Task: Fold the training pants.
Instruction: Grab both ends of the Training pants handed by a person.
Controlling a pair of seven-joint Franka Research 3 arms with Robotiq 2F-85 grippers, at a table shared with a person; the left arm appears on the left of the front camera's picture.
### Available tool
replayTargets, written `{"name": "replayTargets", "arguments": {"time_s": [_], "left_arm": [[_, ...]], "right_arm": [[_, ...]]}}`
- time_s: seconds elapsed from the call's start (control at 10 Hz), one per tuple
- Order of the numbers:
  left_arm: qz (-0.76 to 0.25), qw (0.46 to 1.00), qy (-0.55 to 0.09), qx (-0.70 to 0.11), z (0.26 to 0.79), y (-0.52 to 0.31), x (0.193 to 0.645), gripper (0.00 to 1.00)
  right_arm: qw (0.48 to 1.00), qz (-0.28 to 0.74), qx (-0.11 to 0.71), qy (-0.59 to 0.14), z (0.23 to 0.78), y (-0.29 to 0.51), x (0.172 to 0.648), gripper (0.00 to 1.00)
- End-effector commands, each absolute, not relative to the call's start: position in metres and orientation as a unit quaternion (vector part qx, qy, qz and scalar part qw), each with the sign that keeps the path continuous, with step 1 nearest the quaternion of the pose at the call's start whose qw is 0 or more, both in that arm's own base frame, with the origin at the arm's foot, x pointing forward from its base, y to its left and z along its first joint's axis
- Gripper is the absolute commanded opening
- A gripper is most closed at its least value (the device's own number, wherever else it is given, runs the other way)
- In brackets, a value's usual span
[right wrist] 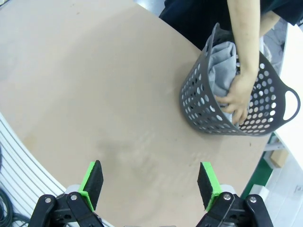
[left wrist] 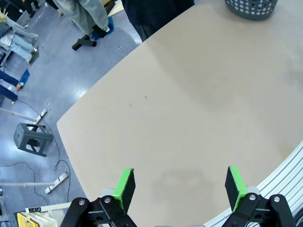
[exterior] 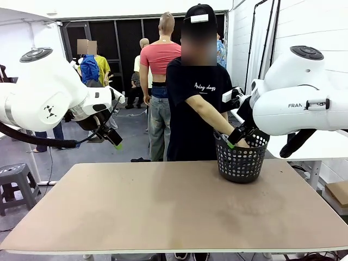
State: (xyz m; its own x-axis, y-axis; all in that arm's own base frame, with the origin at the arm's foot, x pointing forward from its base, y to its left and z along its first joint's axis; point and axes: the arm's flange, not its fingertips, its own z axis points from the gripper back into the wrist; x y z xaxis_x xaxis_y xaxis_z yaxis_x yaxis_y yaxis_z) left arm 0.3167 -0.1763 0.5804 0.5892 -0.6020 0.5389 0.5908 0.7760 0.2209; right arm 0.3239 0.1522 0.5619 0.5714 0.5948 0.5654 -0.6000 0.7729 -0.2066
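The surface [exterior: 163,212] is a broad, matte tan board with rounded corners and faint smudges in its finish. Near its far right corner stands a dark plastic basket [right wrist: 196,101], round and flaring toward the rim, its wall punched all over with round holes and a loop handle sticking out at the side.

The training pants [right wrist: 221,64] are bundled inside that basket, soft light grey jersey in loose folds rising toward the rim. A person in a black T-shirt with small white print stands at the far edge and reaches 1 bare arm down into the basket. Their hand [right wrist: 237,97] lies on the grey cloth with the fingers curled into it.

The left gripper [left wrist: 180,187] hangs above the left part of the surface, touching nothing. Its 2 black fingers with flat green pads are spread wide, with bare board between them. The right gripper [right wrist: 150,183] is held above the surface near the basket, and its 2 green-padded fingers are also spread wide with nothing between them. From the front it sits just before the basket's rim, close to the person's forearm.

A small grey plastic stool [exterior: 13,179] stands on the glossy floor off the left end.
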Motion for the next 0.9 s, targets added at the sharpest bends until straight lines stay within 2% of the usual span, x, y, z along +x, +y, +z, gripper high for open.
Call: {"name": "replayTargets", "arguments": {"time_s": [0.0, 0.8], "left_arm": [[-0.338, 0.891, -0.304, 0.005, 0.5799, -0.1759, 0.3171, 1.00], [-0.338, 0.891, -0.304, 0.005, 0.5799, -0.1759, 0.3171, 1.00]], "right_arm": [[0.887, 0.338, 0.004, -0.316, 0.5621, 0.1524, 0.3240, 1.00], [0.887, 0.338, 0.004, -0.316, 0.5621, 0.1524, 0.3240, 1.00]]}}
